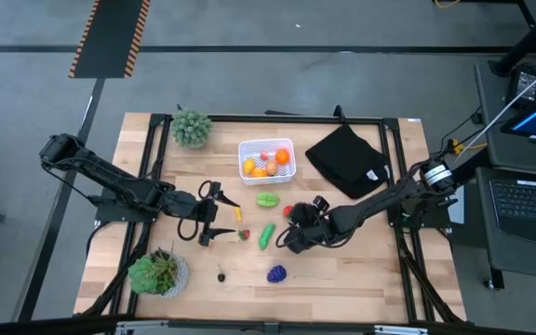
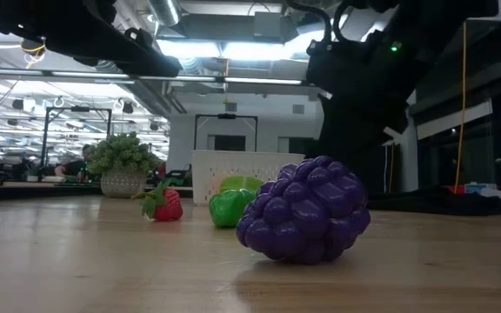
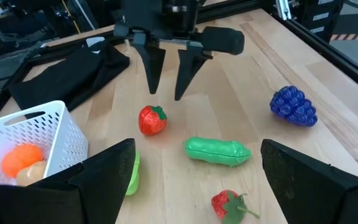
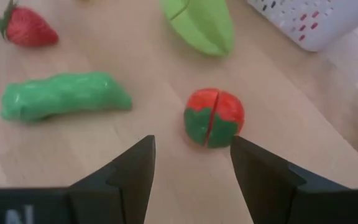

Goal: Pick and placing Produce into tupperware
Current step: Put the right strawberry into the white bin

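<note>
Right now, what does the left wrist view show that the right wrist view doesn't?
Only the left wrist view: the purple grapes, the black cloth, orange produce inside the white tub, and the right gripper seen from the front, fingers open and pointing down just behind the red tomato. The left gripper frames the picture, open.

Only the right wrist view: the tomato's green leafy top and its seam, up close between the right gripper's own fingers.

Both: the tomato, the green pea pod, the strawberry, a light green piece, and part of the tub.
</note>
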`<state>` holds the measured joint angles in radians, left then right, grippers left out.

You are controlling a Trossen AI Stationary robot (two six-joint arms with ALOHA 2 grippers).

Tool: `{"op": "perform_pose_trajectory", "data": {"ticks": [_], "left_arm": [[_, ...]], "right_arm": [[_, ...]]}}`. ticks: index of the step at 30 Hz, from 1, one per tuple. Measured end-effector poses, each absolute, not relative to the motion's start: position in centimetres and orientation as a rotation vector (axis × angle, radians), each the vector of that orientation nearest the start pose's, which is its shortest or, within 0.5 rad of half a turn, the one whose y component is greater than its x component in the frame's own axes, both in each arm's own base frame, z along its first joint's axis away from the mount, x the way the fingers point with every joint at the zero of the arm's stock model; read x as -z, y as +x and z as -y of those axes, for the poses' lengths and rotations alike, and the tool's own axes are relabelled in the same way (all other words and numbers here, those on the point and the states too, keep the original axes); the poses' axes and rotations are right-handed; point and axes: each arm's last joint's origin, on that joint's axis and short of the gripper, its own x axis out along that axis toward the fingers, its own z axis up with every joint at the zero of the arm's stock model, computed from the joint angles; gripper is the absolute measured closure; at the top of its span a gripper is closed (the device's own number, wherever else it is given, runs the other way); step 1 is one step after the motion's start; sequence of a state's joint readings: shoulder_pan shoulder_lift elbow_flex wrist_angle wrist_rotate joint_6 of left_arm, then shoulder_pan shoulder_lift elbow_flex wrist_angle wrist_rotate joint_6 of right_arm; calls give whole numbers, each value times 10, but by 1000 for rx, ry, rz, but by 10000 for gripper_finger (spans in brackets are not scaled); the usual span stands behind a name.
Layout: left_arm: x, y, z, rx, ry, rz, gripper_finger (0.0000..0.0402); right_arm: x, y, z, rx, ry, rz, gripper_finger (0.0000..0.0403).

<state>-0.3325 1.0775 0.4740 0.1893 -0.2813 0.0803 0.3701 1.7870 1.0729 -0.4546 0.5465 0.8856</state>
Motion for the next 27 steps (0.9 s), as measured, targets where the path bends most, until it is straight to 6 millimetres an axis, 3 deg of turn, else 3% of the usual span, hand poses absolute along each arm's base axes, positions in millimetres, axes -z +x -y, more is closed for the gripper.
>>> {"op": "perform_pose_trajectory", "data": {"ticks": [12,21,27], "left_arm": [[-208,209,64,66,205,-395,62],[-207,209,64,66,206,-399,62],[-204,207,63,68,215,-430,62]], "right_arm": [[-162,323,-107,557,274,-862,187],[-163,325,-104,552,273,-855,100],[-163,326,-103,552,279,-853,82]]}}
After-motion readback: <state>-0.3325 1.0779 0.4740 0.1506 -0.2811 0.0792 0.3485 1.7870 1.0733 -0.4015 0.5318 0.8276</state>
